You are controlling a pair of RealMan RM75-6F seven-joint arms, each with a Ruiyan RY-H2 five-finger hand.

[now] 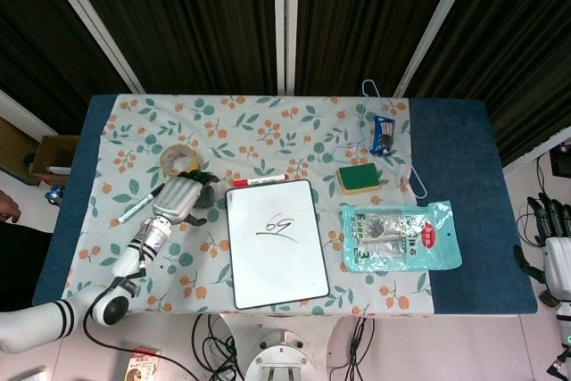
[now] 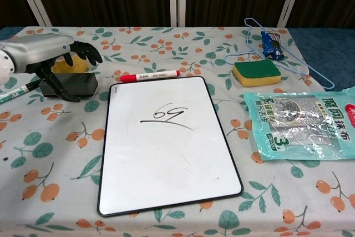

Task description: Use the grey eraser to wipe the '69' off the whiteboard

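The whiteboard (image 1: 275,260) (image 2: 166,159) lies flat in the middle of the table, with '69' (image 1: 277,223) (image 2: 166,116) written in black on its upper half. Left of its top corner the dark grey eraser (image 2: 72,85) (image 1: 198,215) rests on the cloth. My left hand (image 1: 181,195) (image 2: 52,54) arches over it. Its fingers (image 2: 86,51) are curved and spread above the eraser's top, and the thumb comes down across the eraser's near side. My right hand (image 1: 555,238) hangs off the table's right side, fingers apart and holding nothing.
A red marker (image 1: 263,178) (image 2: 150,75) lies along the board's top edge. A tape roll (image 1: 178,159) (image 2: 69,66) and a green pen (image 1: 134,210) sit by the left hand. At right are a sponge (image 1: 358,178) (image 2: 256,72), a hanger (image 1: 397,153), and a plastic packet (image 1: 399,235) (image 2: 302,123).
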